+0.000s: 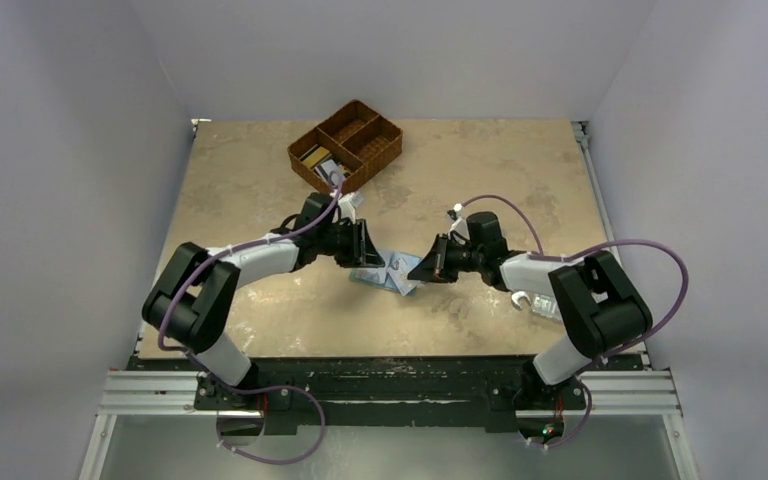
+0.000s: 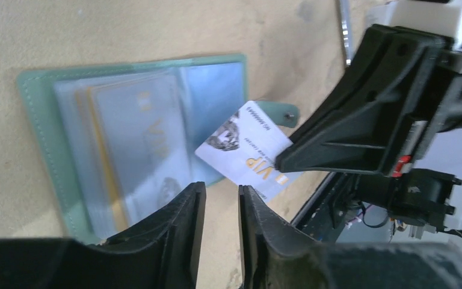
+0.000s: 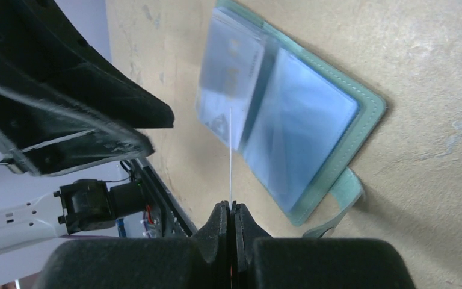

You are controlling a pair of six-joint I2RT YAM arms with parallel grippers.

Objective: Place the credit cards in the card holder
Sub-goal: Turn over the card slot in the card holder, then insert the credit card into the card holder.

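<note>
The wallet lies open and flat on the table, at the middle of the top view, between the two grippers. Its teal cover faces down and its clear sleeves face up. The left wrist view shows cards already sitting in the sleeves on the left half, one with a yellowish edge.

The right gripper comes in from the wallet's 3 o'clock side, its fingers pinched tight on a white card printed "VIP". The card is tilted. Its free corner is over the wallet's right half, at the edge by the small closing tab. In the right wrist view the card shows edge-on as a thin line pointing at the sleeves. I cannot tell whether it has entered a sleeve.

The left gripper sits at the wallet's 9 o'clock side, its fingers a narrow gap apart and holding nothing. Whether they touch the wallet I cannot tell.

At 12 o'clock a brown wicker basket holds more cards in its left compartment. A silver wrench lies beside the right arm.
</note>
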